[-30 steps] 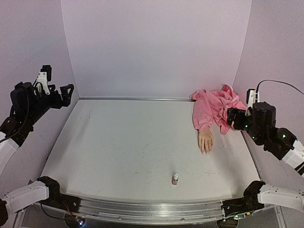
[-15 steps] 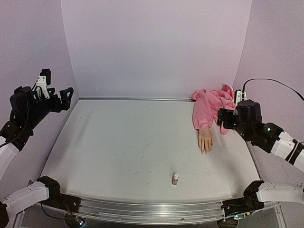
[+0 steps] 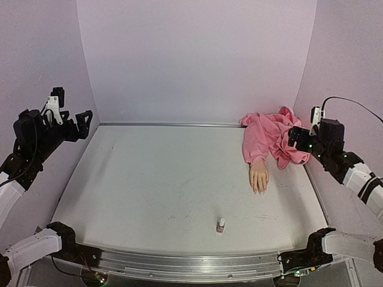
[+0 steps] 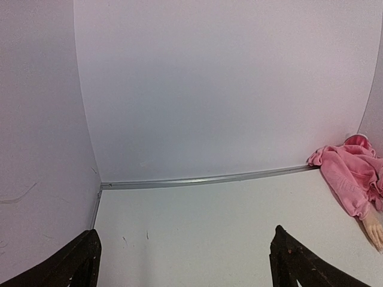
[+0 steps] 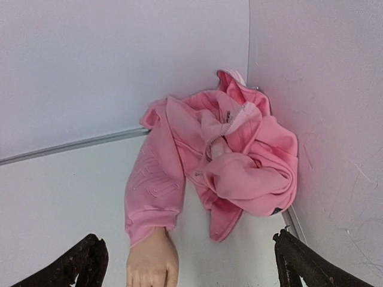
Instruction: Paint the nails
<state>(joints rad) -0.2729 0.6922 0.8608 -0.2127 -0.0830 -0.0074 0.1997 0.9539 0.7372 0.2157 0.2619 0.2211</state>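
We see the mannequin hand (image 3: 259, 177) lying flat, palm down, on the matte, faintly scuffed white table (image 3: 149, 185). It is smooth and flesh-coloured, with its fingers pointing toward the near edge. The nails (image 3: 259, 191) sit at its fingertips, too small for us to tell any gloss or colour. Its wrist runs into the cuff of a soft pink sleeve (image 3: 255, 143), part of a crumpled sweatshirt (image 3: 272, 128) heaped behind the hand. A small polish bottle (image 3: 221, 225), pinkish with a white cap, stands upright in front of the hand and to its left, well apart from it. The right gripper (image 3: 294, 139) hangs over the sweatshirt, behind and to the right of the hand, its dark blunt fingers spread wide and holding nothing. The left gripper (image 3: 84, 124) is far to the hand's left, its jaws equally wide and empty.
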